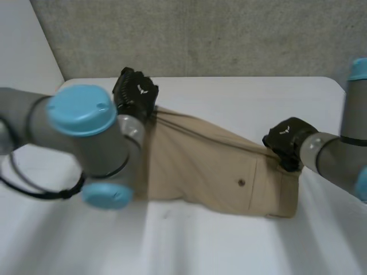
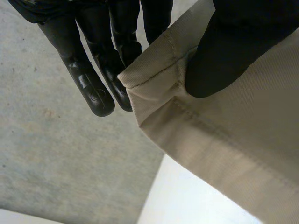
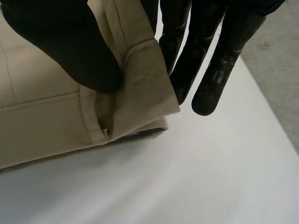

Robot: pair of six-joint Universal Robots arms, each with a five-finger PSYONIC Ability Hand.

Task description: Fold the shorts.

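No legible words or numbers; just a small white emblem (image 1: 141,89) on the black left hand (image 1: 131,98), a matching emblem (image 1: 284,131) on the black right hand (image 1: 293,144).

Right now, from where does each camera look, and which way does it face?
Head view: behind the arms, looking down at the table; both arms, left hand and right hand on the shorts.
Left wrist view: on that wrist, looking along the palm; left hand pinches a shorts corner.
Right wrist view: likewise; right hand pinches another corner.
All three share the shorts.
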